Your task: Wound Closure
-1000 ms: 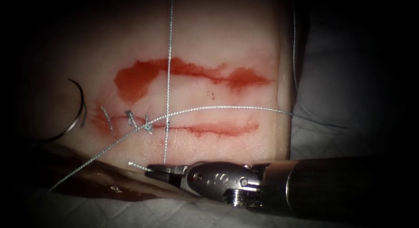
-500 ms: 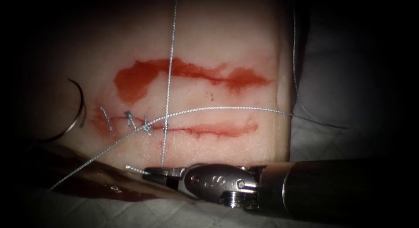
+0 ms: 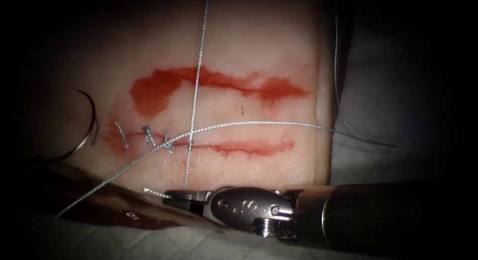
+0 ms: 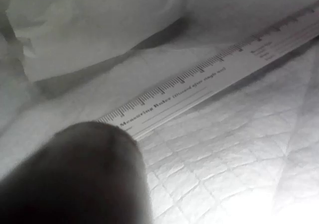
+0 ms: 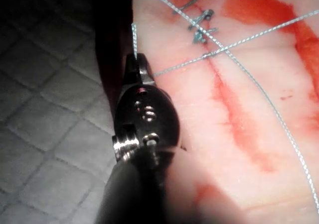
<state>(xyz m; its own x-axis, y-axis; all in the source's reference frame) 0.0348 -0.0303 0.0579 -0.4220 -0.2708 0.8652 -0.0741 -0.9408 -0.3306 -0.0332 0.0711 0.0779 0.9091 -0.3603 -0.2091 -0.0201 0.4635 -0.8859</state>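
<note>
My right gripper [image 3: 172, 194] is clamped on the short thread [image 3: 195, 90] tail just below the cut [image 3: 239, 148], while the needle [image 3: 88, 125] lies free on the tissue [image 3: 259, 51] far beyond its tip; over-tensioning could tear the stitch through.

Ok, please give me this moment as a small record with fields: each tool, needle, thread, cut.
right tool: jaws shut on the thread's short end, below the cut
left tool: dark shaft over a ruler
needle: lies free on the tissue, left of the cut
thread: taut, crossing the cut
cut: stitches at left end
</note>
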